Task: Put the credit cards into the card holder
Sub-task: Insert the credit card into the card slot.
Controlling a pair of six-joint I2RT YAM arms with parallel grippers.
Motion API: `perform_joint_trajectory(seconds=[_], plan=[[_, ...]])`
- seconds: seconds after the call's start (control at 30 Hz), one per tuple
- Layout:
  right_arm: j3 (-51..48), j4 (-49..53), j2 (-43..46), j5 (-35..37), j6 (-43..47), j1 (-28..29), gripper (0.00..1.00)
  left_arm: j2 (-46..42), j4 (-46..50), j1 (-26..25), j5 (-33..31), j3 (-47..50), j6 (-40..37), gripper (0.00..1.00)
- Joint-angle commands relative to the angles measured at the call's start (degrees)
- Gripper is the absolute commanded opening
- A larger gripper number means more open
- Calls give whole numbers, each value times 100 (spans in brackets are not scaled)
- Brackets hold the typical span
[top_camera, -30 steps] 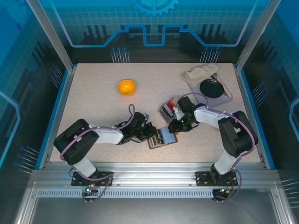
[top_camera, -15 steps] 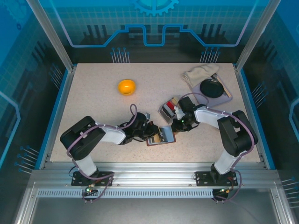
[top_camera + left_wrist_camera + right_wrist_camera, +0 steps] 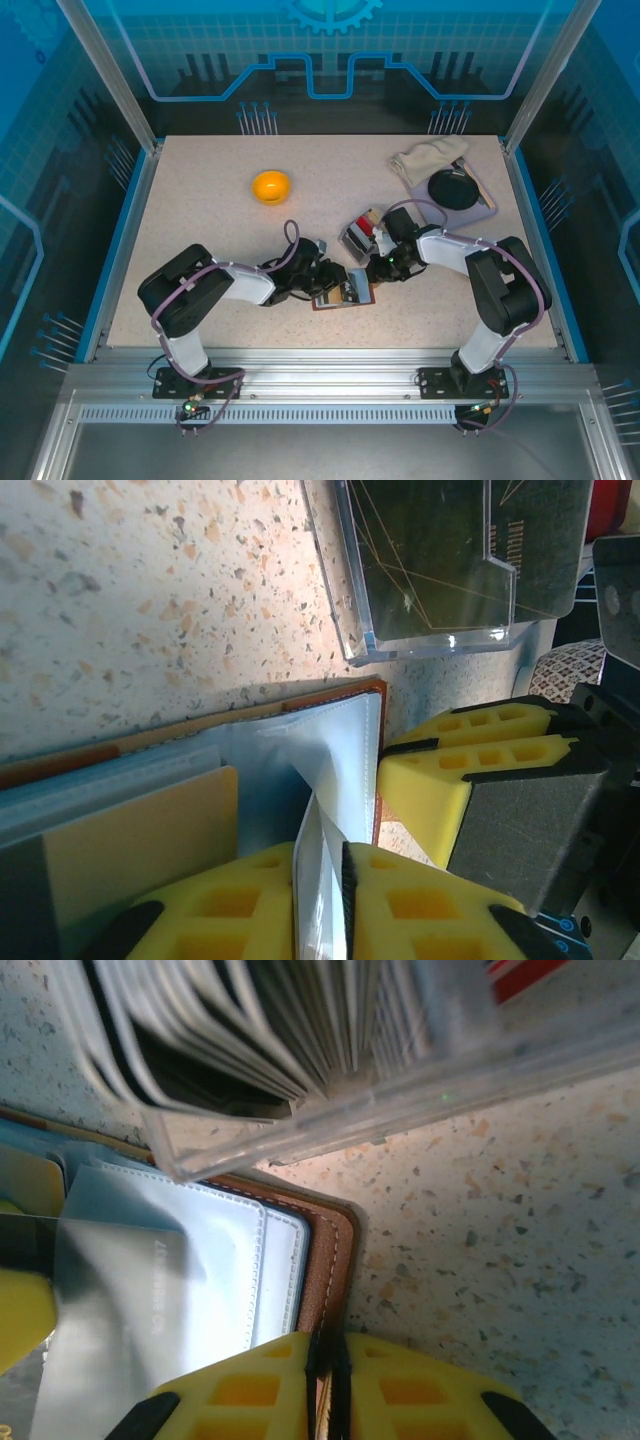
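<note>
The reddish-brown card holder (image 3: 350, 297) lies open near the table's front, its grey-blue pockets (image 3: 335, 745) facing up. My left gripper (image 3: 328, 285) (image 3: 320, 855) is slightly open around a thin silver-grey credit card (image 3: 318, 885) (image 3: 110, 1330), whose front edge rests at a pocket mouth. My right gripper (image 3: 372, 274) (image 3: 326, 1350) is shut on the holder's brown leather edge (image 3: 330, 1250); its yellow fingers (image 3: 470, 780) stand just beside the card. Several more credit cards (image 3: 250, 1030) stand on edge in a clear tray.
The clear tray (image 3: 360, 238) (image 3: 440, 570) sits right behind the holder, close to both grippers. An orange bowl (image 3: 271, 186) is at mid-left. A cloth (image 3: 428, 158) and a black round object (image 3: 455, 188) on a mat are at the back right.
My right gripper has closed onto the holder's edge. The left arm has edged right, bringing the card over the holder's pockets.
</note>
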State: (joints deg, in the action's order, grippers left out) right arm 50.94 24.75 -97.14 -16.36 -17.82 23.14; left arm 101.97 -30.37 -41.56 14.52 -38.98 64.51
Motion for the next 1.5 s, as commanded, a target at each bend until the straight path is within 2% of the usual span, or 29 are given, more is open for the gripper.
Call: perform_joint_trajectory(seconds=[0.0, 0.2, 0.3, 0.43, 0.67, 0.87, 1.0, 1.27, 1.47], plan=[[-198, 319, -137, 22, -169, -90, 16, -71, 499, -57, -231, -93, -54, 25], [-198, 372, -82, 63, -151, -115, 16, -590, 1215, -61, -430, 2, -217, 36], [-198, 364, -85, 76, -150, -138, 16, -743, 1502, -54, -459, -19, -289, 37], [-198, 355, -112, 44, -142, -142, 16, -720, 1462, -61, -424, -2, -282, 30], [-198, 337, -138, -19, -142, -133, 16, -392, 1122, -56, -380, -136, -169, 7], [-205, 293, -147, -94, -125, -135, 15, -60, 928, -66, -261, -339, -162, 5], [-210, 304, -156, -52, -131, -146, 15, -41, 862, -65, -288, -340, -153, 7], [-198, 333, -155, -2, -134, -147, 15, -406, 1335, -63, -358, -272, -279, 28], [-206, 325, -155, 7, -125, -151, 15, -686, 1647, -69, -427, -225, -382, 31]])
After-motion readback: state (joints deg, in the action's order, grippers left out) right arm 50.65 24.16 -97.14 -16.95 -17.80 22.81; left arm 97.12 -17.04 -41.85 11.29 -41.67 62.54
